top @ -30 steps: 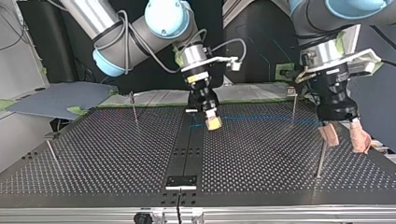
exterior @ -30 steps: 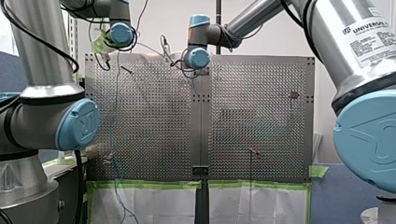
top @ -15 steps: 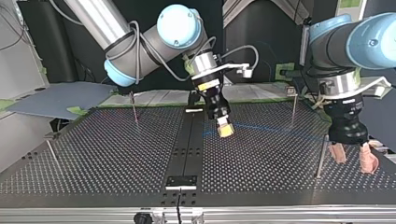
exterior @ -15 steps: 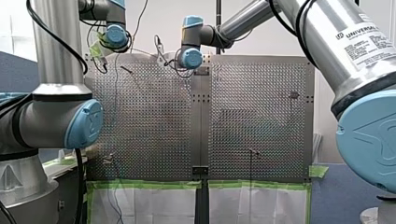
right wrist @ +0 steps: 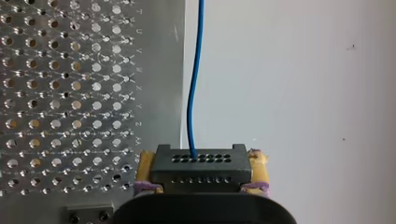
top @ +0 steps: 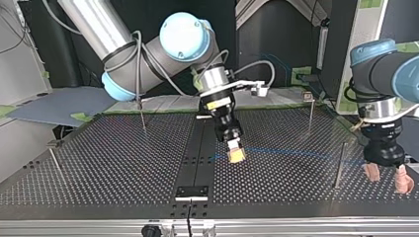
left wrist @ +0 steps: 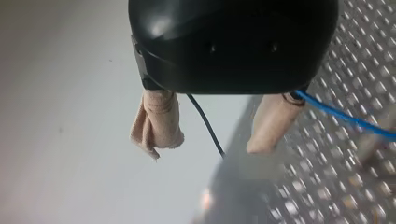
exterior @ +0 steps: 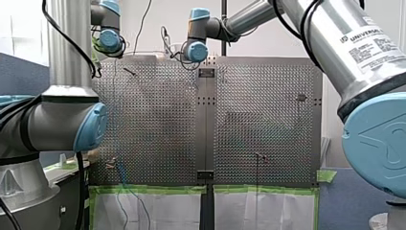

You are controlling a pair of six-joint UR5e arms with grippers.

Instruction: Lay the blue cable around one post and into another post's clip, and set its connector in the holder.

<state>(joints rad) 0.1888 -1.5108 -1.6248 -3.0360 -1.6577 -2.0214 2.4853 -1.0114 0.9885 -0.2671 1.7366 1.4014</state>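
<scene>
In the top view my right gripper (top: 236, 154), with yellow pads, hangs low over the board's middle strip. The right wrist view shows it shut on a black connector (right wrist: 196, 164), with the blue cable (right wrist: 193, 93) leaving the connector's face. The cable (top: 296, 153) runs just above the board towards a thin post (top: 340, 165) at that view's right. My left gripper (top: 388, 176) stands open beyond that post, beige pads apart, holding nothing. In the left wrist view the cable (left wrist: 345, 119) passes beside one finger (left wrist: 272, 123) of my left gripper (left wrist: 212, 128). A small black holder (top: 192, 191) sits near the board's near edge.
Other thin posts stand on the perforated board: one at the back right (top: 310, 114), one at the back left (top: 142, 116), one at the left edge (top: 54, 163). In the front view both arms' wrists (exterior: 197, 49) are over the board's far edge, and green tape (exterior: 153, 189) lines the near edge.
In the top view my right gripper has carried the connector nearer the camera, dragging the cable along. My left arm has swung right and lower, past the right post, still open.
</scene>
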